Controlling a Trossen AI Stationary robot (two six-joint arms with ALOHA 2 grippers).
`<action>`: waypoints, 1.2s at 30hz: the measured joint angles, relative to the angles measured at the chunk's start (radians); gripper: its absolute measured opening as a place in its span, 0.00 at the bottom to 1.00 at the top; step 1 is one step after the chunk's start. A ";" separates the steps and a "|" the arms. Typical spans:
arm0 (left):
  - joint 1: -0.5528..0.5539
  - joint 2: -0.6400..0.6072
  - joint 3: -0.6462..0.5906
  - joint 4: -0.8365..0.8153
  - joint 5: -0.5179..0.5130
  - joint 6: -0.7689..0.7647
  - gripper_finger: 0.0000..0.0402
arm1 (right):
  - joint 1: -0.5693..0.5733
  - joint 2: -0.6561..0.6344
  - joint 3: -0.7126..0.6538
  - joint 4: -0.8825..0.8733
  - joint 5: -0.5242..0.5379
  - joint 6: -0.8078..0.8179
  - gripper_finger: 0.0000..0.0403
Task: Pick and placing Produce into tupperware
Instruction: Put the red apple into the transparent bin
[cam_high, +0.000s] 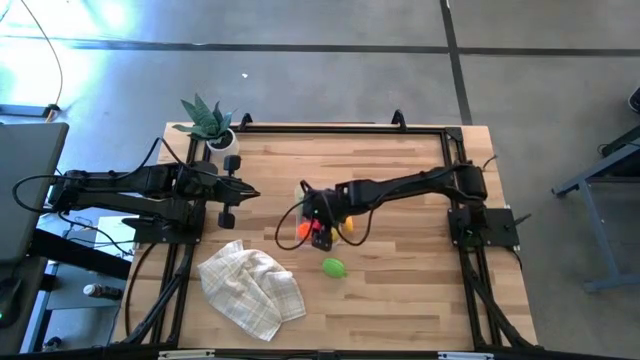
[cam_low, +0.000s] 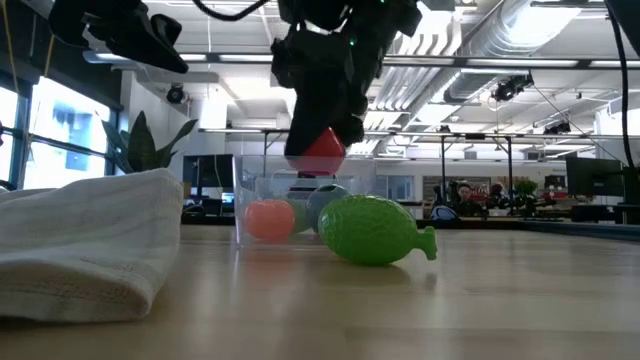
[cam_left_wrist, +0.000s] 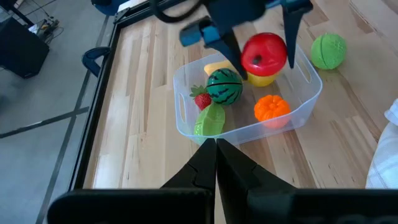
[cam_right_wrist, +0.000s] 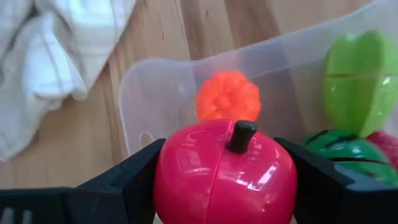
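Observation:
The clear tupperware (cam_left_wrist: 295, 109) stands mid-table. In it lie a watermelon (cam_left_wrist: 224, 86), a strawberry (cam_left_wrist: 201, 99), a green piece (cam_left_wrist: 210, 121), an orange (cam_left_wrist: 272, 107) and a yellow piece (cam_left_wrist: 217, 67). My right gripper (cam_high: 320, 228) hangs over the tub, shut on a red apple (cam_left_wrist: 264, 53). A green fruit (cam_high: 333, 267) rests on the table near the tub, toward the near edge. My left gripper (cam_left_wrist: 216, 149) waits shut at the table's left, pointing at the tub. My right gripper pinches the red apple by its two opposite sides (cam_right_wrist: 168, 180) between its two fingers (cam_right_wrist: 134, 177). The fingers slant down from the table's right. The apple is lifted clear above the tub's inside, its dark stem (cam_right_wrist: 239, 135) showing at the top.
A crumpled checked cloth (cam_high: 250, 290) lies near the table's near left corner. A potted spiky plant (cam_high: 210, 125) stands at the far left corner. Bare wood lies to the right of the green fruit.

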 joint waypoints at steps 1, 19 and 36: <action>0.000 0.000 0.000 0.000 0.000 0.000 0.01 | 0.002 0.006 -0.005 0.000 0.000 -0.001 0.65; 0.000 0.000 0.000 0.000 0.000 0.000 0.01 | 0.008 0.060 -0.015 0.024 0.015 -0.043 0.65; 0.000 0.000 0.000 0.003 0.000 0.000 0.01 | 0.025 0.081 -0.015 0.026 0.030 -0.220 0.65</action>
